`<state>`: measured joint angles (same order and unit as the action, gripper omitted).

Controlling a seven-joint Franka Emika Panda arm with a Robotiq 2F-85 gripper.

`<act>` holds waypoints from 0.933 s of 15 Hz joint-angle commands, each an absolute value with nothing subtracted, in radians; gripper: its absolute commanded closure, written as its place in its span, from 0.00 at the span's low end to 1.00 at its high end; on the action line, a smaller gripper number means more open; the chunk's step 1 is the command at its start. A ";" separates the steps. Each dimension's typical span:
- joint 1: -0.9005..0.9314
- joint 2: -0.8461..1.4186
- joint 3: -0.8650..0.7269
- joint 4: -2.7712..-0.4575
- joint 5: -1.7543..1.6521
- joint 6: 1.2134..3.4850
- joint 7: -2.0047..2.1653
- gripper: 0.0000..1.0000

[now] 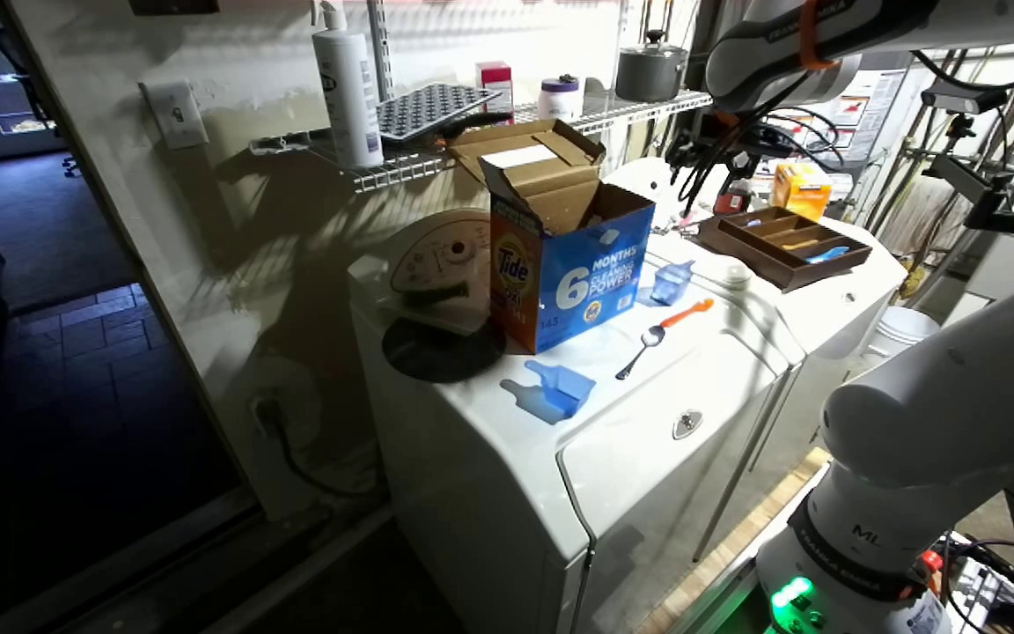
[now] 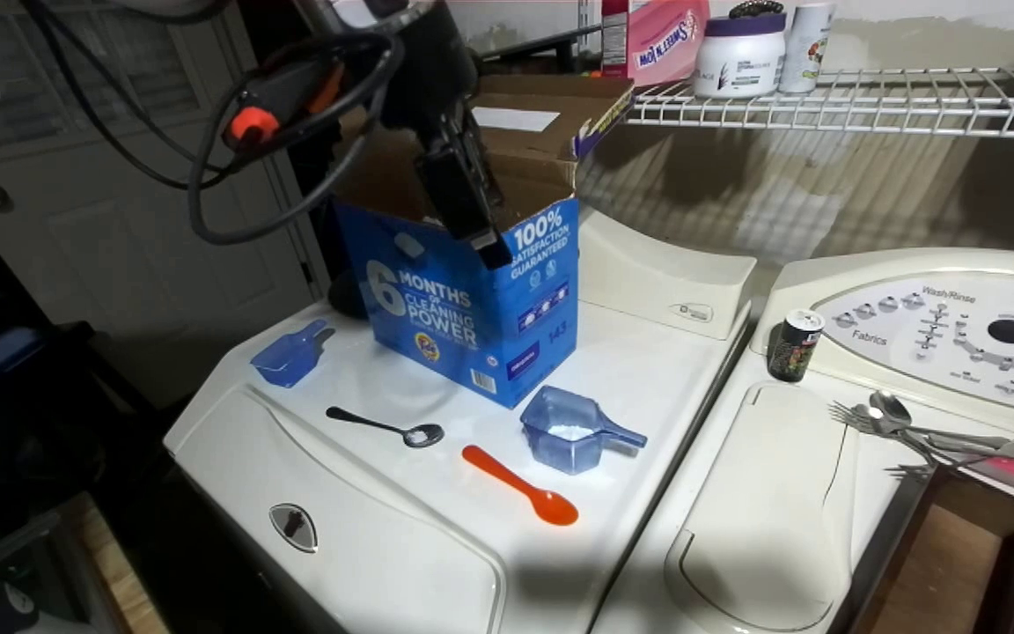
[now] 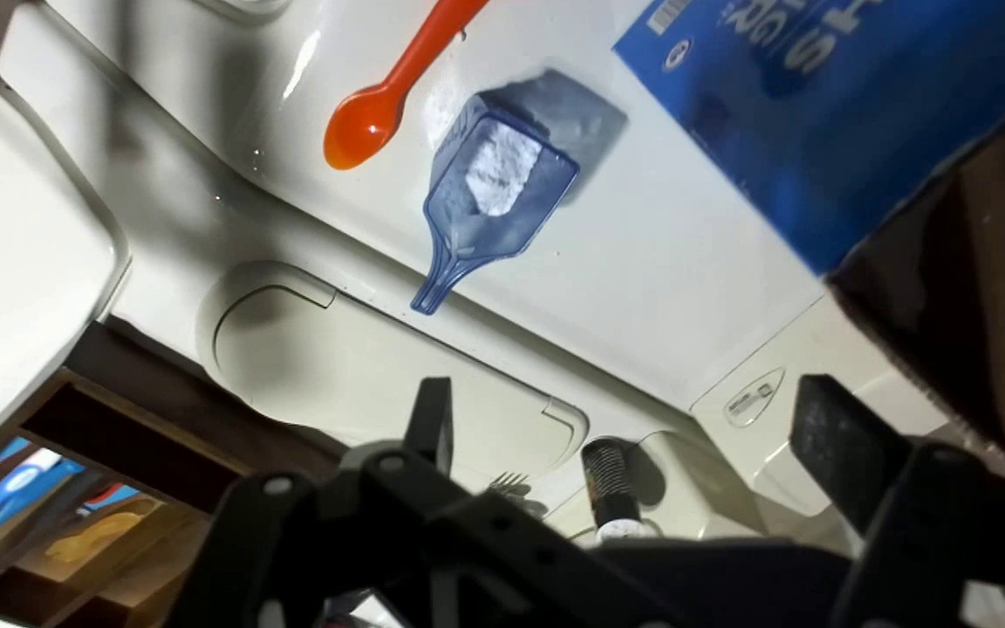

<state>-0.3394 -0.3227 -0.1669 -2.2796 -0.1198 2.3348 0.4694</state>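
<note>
My gripper [image 3: 625, 397] is open, with nothing between its fingers in the wrist view. In an exterior view it [image 2: 491, 251] hangs over the machine and overlaps the front of the open blue and orange Tide box [image 2: 463, 304]; contact cannot be told. A translucent blue scoop [image 2: 564, 440] with white powder inside rests on the white machine top, beside the box; it also shows in the wrist view [image 3: 507, 166]. An orange spoon [image 2: 520, 484] and a metal spoon [image 2: 422, 435] with some white powder lie near it. Another blue scoop [image 1: 569, 387] rests near the box.
A dark wooden divided tray [image 1: 789, 242] with colored utensils stands on the neighboring machine. Metal forks and spoons [image 2: 921, 431] and a small black can [image 2: 796, 348] are there too. A wire shelf [image 2: 868, 110] with bottles and jars runs along the wall.
</note>
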 commanded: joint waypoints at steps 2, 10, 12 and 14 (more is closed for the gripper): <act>-0.401 -0.173 -0.134 -2.129 -0.241 2.327 0.737 0.00; -0.335 -0.030 -0.202 -1.984 -0.332 2.169 0.854 0.00; -0.322 -0.002 -0.213 -1.965 -0.328 2.161 0.849 0.00; -0.321 -0.008 -0.218 -1.967 -0.328 2.161 0.849 0.00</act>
